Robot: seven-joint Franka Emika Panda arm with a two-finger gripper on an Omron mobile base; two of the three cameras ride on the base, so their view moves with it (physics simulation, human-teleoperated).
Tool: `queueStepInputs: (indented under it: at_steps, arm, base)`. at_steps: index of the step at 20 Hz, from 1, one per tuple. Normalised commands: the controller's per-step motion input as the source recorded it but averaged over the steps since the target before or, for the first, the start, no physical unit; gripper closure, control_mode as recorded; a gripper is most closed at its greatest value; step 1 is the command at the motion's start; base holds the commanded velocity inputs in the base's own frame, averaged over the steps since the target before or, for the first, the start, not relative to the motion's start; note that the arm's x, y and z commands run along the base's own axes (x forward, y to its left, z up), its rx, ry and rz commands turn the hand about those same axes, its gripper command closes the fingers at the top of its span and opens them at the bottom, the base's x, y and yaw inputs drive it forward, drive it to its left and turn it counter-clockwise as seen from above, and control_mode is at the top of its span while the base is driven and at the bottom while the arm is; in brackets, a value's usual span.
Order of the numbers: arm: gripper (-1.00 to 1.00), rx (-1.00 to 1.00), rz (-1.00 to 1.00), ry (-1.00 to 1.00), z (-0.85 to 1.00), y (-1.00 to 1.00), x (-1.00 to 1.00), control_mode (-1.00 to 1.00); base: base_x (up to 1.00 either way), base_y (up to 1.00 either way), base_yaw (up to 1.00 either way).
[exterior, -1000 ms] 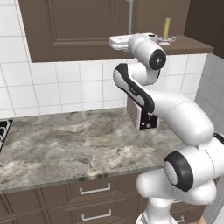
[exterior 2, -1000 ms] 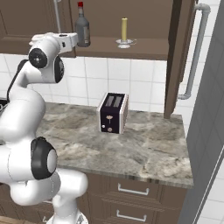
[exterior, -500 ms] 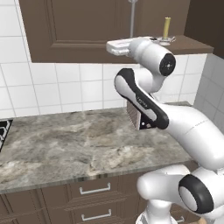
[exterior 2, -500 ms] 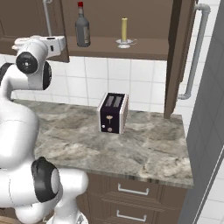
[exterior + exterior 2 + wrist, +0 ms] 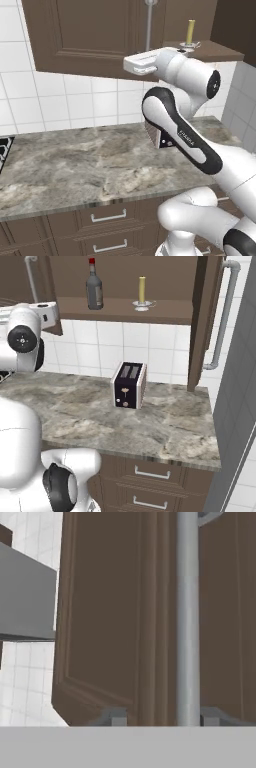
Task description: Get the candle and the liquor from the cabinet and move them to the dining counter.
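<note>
The cabinet (image 5: 125,308) stands open. On its brown shelf the dark liquor (image 5: 94,288) bottle with a red cap stands left of the pale-yellow candle (image 5: 142,291) in its white holder; the candle (image 5: 190,32) also peeks past my arm. My gripper (image 5: 162,718) is open. Its fingertips (image 5: 112,717) straddle the silver bar handle (image 5: 187,612) of the cabinet's left door, holding nothing. From the base views the gripper (image 5: 131,64) (image 5: 52,311) hangs at shelf height, left of the bottle. The dining counter is out of view.
A dark toaster (image 5: 129,385) stands on the marble worktop (image 5: 100,416) under the shelf. The right cabinet door (image 5: 202,321) sticks out with its long handle (image 5: 225,316). A grey tall panel (image 5: 240,406) closes off the right. Drawer fronts (image 5: 107,217) run below the worktop.
My hand has swung left, away from the shelf, and the left door has opened wider with it. The jaws have parted from a nearly shut stance.
</note>
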Motion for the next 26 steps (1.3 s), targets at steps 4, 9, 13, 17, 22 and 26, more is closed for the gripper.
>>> queueStepInputs:
  at_steps: [4, 9, 13, 17, 22, 26]
  arm:
    - [1.0, -0.05, 0.14, 0.0, -0.17, 0.93, -0.88, -1.0]
    - [1.0, -0.09, 0.13, 0.0, -0.16, 1.0, -0.58, -1.0]
    - [1.0, -0.09, 0.11, 0.0, -0.13, 1.0, -0.39, -1.0]
    - [1.0, -0.1, 0.08, 0.0, -0.19, 1.0, -0.18, -1.0]
    - [1.0, -0.09, 0.04, 0.0, -0.21, 1.0, -0.11, -1.0]
    - [1.0, -0.09, 0.0, 0.0, -0.2, 1.0, -0.02, -1.0]
  base:
    - [0.0, 0.0, 0.0]
    - [0.0, 0.0, 0.0]
    - [0.0, 0.0, 0.0]
    - [0.0, 0.0, 0.0]
    - [0.0, 0.0, 0.0]
    - [0.0, 0.0, 0.0]
